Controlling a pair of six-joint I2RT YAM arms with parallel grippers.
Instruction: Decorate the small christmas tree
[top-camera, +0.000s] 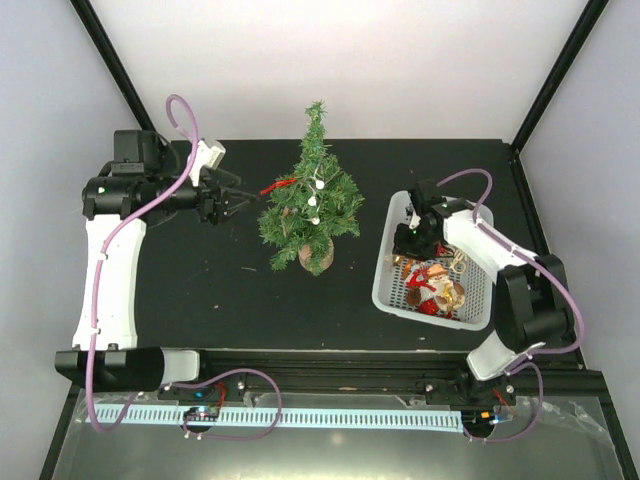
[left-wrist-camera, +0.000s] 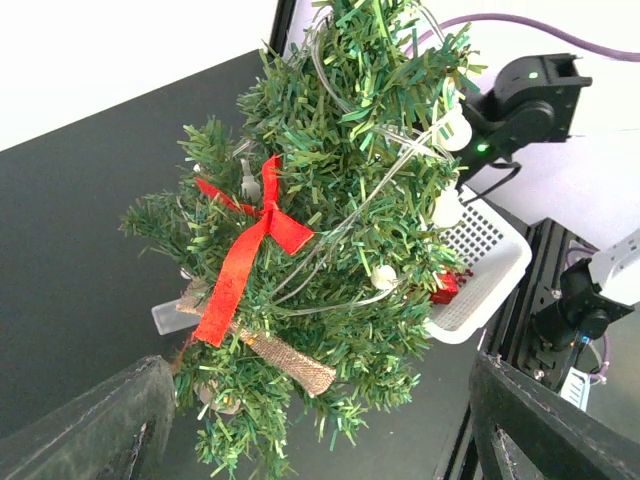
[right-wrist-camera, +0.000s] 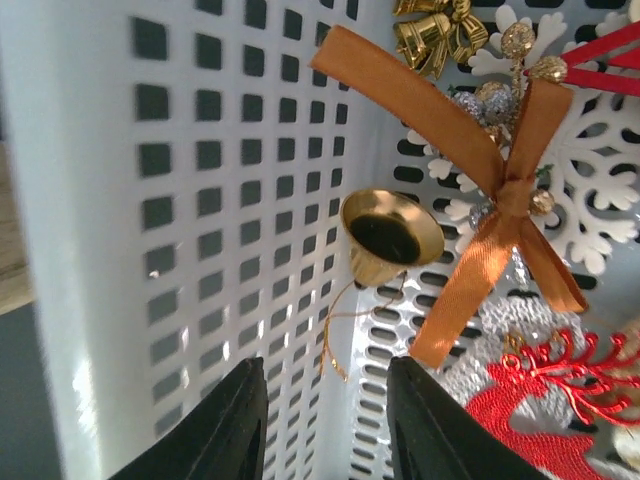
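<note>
The small christmas tree (top-camera: 312, 205) stands upright in its brown pot at mid-table, strung with a clear light wire and white bulbs. A red ribbon bow (top-camera: 278, 185) hangs on its left side. My left gripper (top-camera: 240, 203) is just left of that bow, open and empty. In the left wrist view the tree (left-wrist-camera: 350, 150), the red bow (left-wrist-camera: 262, 225) and a burlap ribbon (left-wrist-camera: 290, 362) fill the space ahead of my left gripper (left-wrist-camera: 320, 440). My right gripper (right-wrist-camera: 328, 400) is down inside the white basket (right-wrist-camera: 200, 200), open, with the thin thread of a gold bell (right-wrist-camera: 390, 235) between its fingertips.
The white basket (top-camera: 380, 290) sits right of the tree and holds an orange bow (right-wrist-camera: 500, 190), a white snowflake (right-wrist-camera: 600, 200), a red glitter reindeer (right-wrist-camera: 540, 410) and a pair of gold bells (right-wrist-camera: 435, 35). White walls enclose the black table.
</note>
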